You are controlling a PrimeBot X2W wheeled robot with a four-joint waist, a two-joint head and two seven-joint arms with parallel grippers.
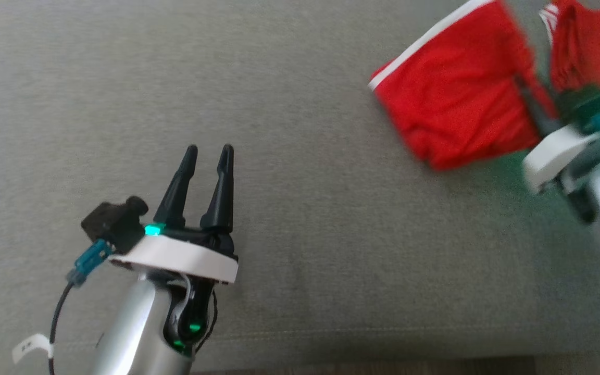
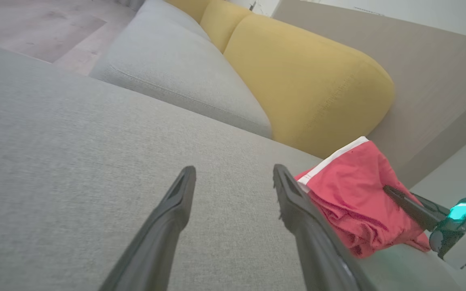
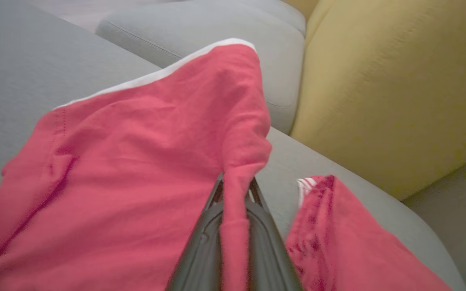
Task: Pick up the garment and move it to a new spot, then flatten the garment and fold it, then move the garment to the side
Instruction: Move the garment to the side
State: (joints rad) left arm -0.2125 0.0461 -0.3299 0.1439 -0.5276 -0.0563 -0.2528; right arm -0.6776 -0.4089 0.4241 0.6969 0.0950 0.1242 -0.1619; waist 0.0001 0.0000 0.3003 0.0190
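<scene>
Right pincer [image 3: 235,184]: jaws nearly together, clamped on a narrow fold of the red garment [image 3: 136,161], with cloth bunched between the fingers. Grip sits on an inner fold, not the white-trimmed hem, probably so the whole piece comes up in one lift for the move to a new spot. Left pincer [image 1: 210,151]: wide open, holding nothing, hovering over bare grey sofa seat [image 1: 305,94] well apart from the garment. My read is it's parked clear so it doesn't snag cloth, and ready for the flattening step. Garment lies on the same seat on the robot's right, near the yellow back cushions [image 2: 306,81]; most of it looks to rest on the seat, with the pinched fold pulled up. A second red piece with white stripes [image 3: 330,230] lies just beside the pincer. Can't see a join, so likely a separate garment. Count: two pincers, one gripping and one free; two red garments, judged, one held and one lying beside it; two grey seat cushions; at least two yellow back cushions, maybe a third at the frame edge; wooden floor [image 2: 34,28] beyond the sofa.
</scene>
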